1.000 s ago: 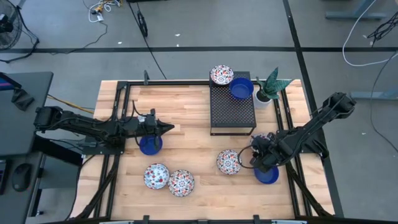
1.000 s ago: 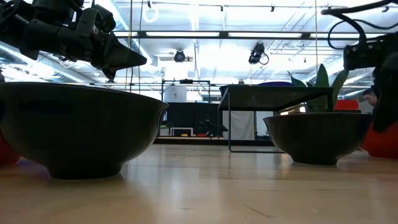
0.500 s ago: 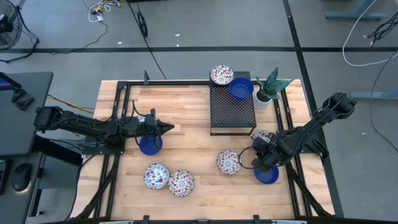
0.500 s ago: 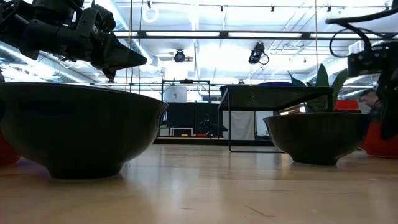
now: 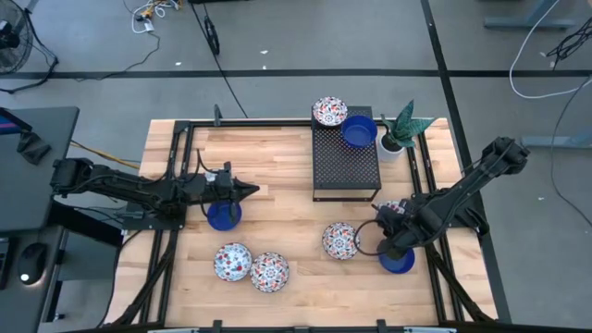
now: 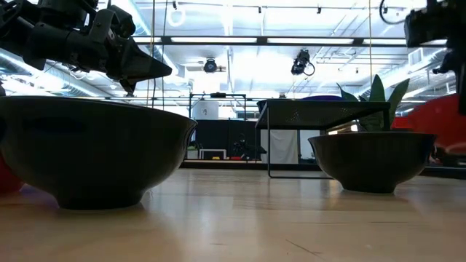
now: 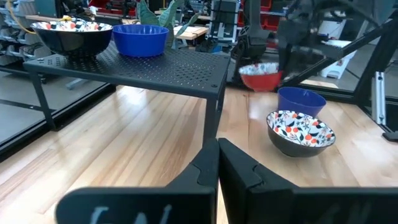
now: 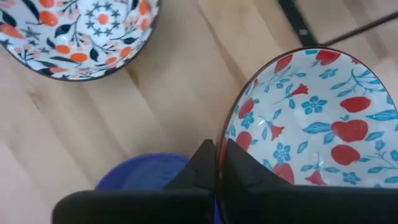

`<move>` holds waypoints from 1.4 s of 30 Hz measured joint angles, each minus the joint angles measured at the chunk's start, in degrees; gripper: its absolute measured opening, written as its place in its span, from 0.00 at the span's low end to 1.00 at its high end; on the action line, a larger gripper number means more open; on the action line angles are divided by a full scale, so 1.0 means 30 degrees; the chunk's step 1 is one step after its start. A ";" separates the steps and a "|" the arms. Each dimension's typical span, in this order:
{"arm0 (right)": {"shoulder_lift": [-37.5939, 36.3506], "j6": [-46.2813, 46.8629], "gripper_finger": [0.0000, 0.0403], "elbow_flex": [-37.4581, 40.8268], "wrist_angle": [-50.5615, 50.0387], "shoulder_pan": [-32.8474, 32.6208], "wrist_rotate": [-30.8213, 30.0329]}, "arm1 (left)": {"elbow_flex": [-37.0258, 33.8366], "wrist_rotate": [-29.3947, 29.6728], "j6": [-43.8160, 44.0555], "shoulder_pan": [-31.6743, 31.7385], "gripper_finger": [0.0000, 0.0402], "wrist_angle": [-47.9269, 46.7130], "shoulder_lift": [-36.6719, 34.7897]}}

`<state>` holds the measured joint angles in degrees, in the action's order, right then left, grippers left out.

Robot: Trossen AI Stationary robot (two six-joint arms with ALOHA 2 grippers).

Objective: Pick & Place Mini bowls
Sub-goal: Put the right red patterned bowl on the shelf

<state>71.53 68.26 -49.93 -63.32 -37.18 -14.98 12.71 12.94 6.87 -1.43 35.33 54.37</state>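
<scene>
A red-and-blue floral bowl [image 8: 311, 118] is gripped by its rim in the closed right end effector [image 8: 219, 163], above a blue bowl [image 5: 398, 260] on the surface [image 5: 277, 166].

In the high view the held bowl is mostly hidden by the arm. Seven other bowls are counted: three blue, four patterned. The left end effector [image 5: 248, 191] is held closed and empty beside a blue bowl [image 5: 222, 216].
</scene>
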 joint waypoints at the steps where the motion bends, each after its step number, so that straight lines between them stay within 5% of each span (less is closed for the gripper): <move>1: 0.0000 0.0064 0.02 -0.0390 -0.0336 -0.0095 0.0001 | 0.0000 -0.0046 0.0000 0.0000 0.02 0.0006 0.0000; 11: 0.0000 -0.3132 0.02 -0.4706 0.1054 -0.1016 0.0215 | 0.0000 -0.0113 0.0000 0.0000 0.02 0.0021 0.0000; 18: 0.0231 -1.2497 0.02 -0.6022 0.6271 -0.0169 -0.2501 | 0.0000 -0.0106 0.0000 0.0000 0.02 0.0028 0.0000; 24: 0.1396 -1.7434 0.02 -0.7334 0.4818 0.2545 -0.5903 | 0.0000 -0.0105 0.0007 0.0000 0.02 0.0035 0.0000; 35: 0.3421 -2.1567 0.02 -0.8281 0.2091 0.9231 -0.4300 | 0.0000 -0.0033 0.0007 0.0000 0.02 0.0012 0.0000; 42: 0.3446 -2.2119 0.02 -0.7824 0.2090 1.0862 -0.2425 | 0.0000 -0.0033 0.0000 0.0000 0.02 -0.0023 0.0000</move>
<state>81.87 1.91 -73.41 -57.05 -4.60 -22.26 12.71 12.84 6.87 -1.43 35.27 54.37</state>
